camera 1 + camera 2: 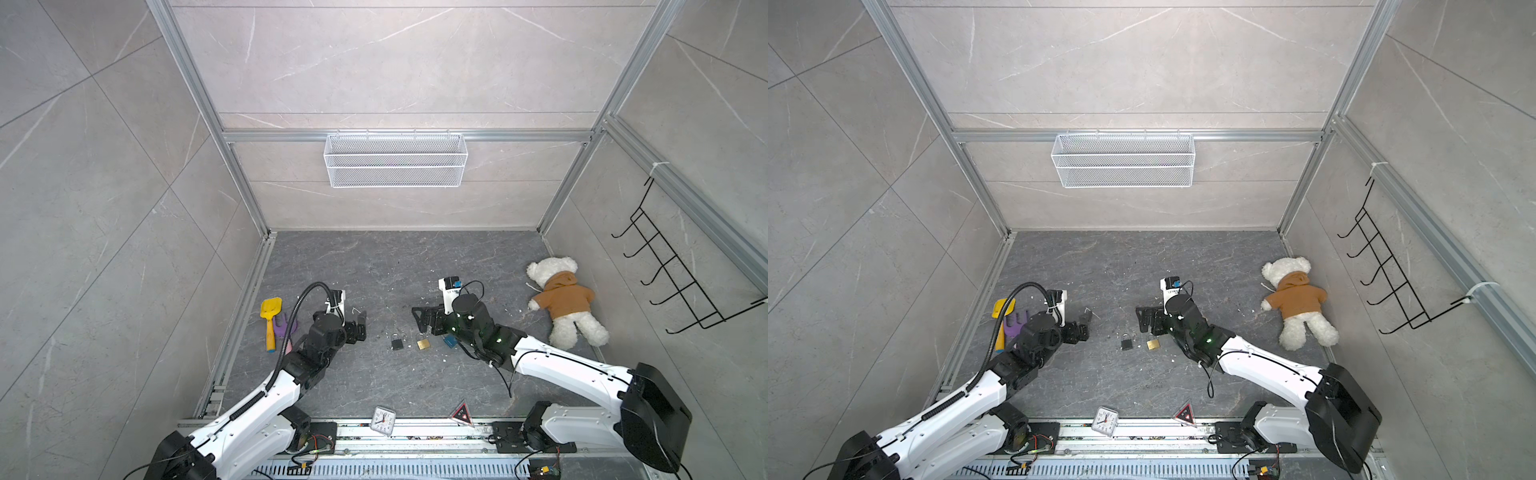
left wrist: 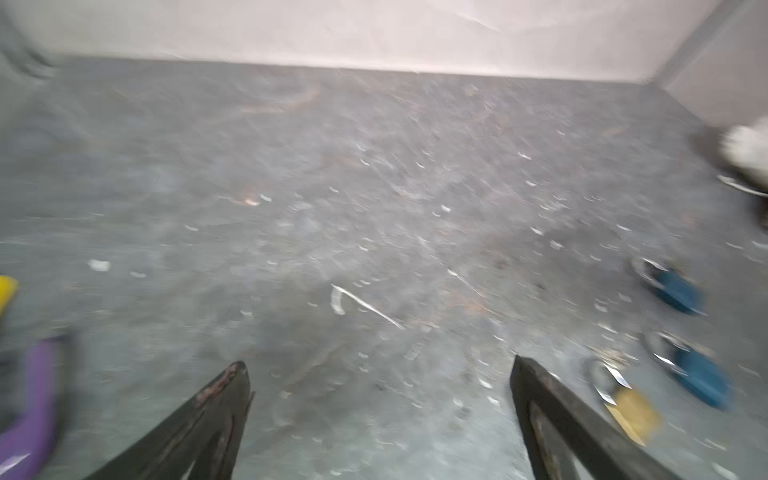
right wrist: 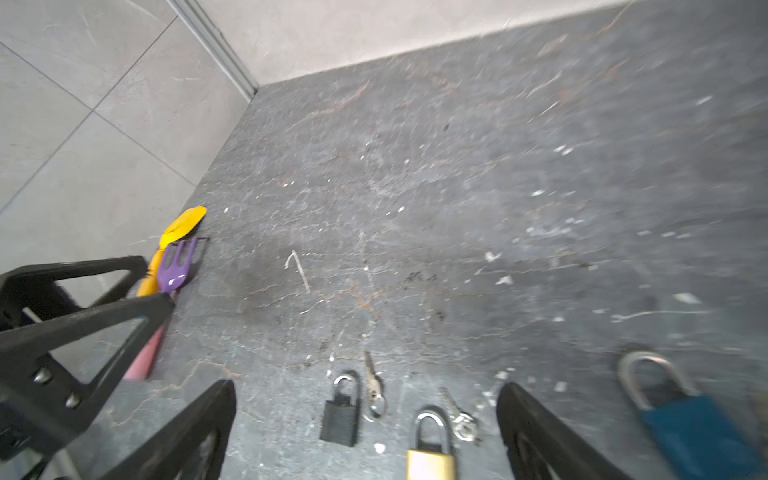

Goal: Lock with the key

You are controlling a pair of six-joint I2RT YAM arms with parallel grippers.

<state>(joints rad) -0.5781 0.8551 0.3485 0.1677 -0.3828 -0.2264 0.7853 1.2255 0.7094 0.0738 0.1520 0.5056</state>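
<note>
You have left jaws and right jaws released, empty, poised near black lock (image 3: pixel 340 417), brass lock (image 3: pixel 430 455); keys (image 3: pixel 372 380) loose beside them on worktop (image 3: pixel 415 208), likely for easy pick.

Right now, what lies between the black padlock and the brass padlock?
A key on a ring, nearer the black padlock; the right wrist view shows it.

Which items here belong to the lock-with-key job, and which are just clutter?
Job:
- black padlock, loose key beside it
- brass padlock, second key beside it
- blue padlock

Clutter:
- teddy bear
- yellow toy shovel
- purple toy rake
- alarm clock
- red triangle sign
- wire basket
</note>
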